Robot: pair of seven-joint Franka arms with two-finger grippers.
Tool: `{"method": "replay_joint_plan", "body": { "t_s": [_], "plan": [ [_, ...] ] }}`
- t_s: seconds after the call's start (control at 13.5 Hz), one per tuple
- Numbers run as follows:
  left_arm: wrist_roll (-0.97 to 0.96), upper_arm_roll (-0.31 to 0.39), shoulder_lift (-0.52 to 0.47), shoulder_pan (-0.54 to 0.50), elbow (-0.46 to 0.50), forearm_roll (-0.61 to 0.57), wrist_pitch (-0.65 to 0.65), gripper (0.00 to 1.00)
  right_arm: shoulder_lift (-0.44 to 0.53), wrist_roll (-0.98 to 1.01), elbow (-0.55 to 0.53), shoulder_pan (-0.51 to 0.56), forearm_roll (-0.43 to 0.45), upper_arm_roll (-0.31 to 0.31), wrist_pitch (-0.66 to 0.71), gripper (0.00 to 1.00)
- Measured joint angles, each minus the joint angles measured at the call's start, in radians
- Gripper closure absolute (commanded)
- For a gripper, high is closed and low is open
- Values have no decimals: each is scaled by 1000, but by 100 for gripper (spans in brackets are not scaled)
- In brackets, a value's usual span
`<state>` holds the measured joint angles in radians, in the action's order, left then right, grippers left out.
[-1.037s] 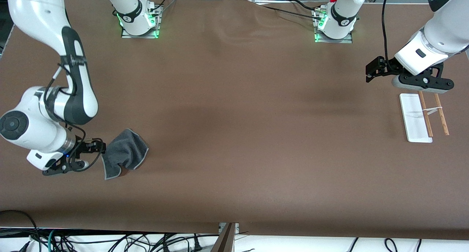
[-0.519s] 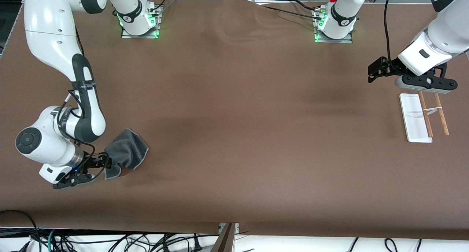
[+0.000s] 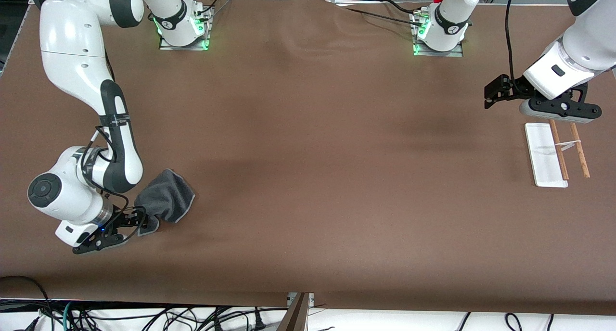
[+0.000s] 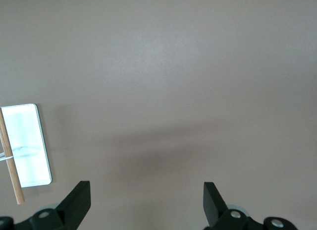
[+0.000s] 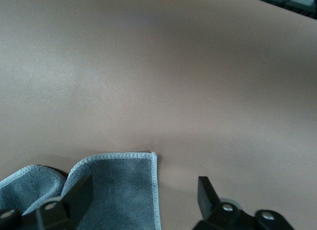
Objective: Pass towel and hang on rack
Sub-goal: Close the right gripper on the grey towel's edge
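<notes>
The towel (image 3: 167, 201) lies crumpled on the table, dark grey face up, toward the right arm's end. My right gripper (image 3: 138, 219) is low at the towel's corner. In the right wrist view the gripper (image 5: 143, 195) is open, and the towel's light-stitched corner (image 5: 119, 190) lies between its fingers, close to one finger (image 5: 79, 193). The rack (image 3: 544, 158) stands toward the left arm's end, with its wooden rods (image 3: 559, 148) over a white base. My left gripper (image 3: 493, 96) hovers beside the rack, open and empty; the left wrist view (image 4: 146, 198) shows the rack's base (image 4: 27, 145) off to one side.
The brown table top (image 3: 317, 167) is bare between the towel and the rack. The arm bases (image 3: 183, 28) (image 3: 440, 32) stand along the table's edge farthest from the front camera. Cables (image 3: 144, 316) hang below the nearest edge.
My right arm has swung in and brought its gripper down toward the towel's corner. The towel's corner has not changed. My left gripper has hardly moved.
</notes>
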<state>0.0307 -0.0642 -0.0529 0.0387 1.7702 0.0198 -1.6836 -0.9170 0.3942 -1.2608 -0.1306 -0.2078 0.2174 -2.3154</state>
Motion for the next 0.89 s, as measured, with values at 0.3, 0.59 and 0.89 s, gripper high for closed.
{"method": "replay_joint_plan", "body": {
  "t_s": [0.3, 0.59, 0.89],
  "plan": [
    [1, 0, 0, 0, 0, 0, 0, 0, -22, 1, 0, 1, -20, -3, -1, 27],
    [1, 0, 0, 0, 0, 0, 0, 0, -40, 2, 0, 1, -23, -5, -25, 28],
    [1, 0, 0, 0, 0, 0, 0, 0, -61, 5, 0, 3, -28, -7, -66, 39]
  ]
}}
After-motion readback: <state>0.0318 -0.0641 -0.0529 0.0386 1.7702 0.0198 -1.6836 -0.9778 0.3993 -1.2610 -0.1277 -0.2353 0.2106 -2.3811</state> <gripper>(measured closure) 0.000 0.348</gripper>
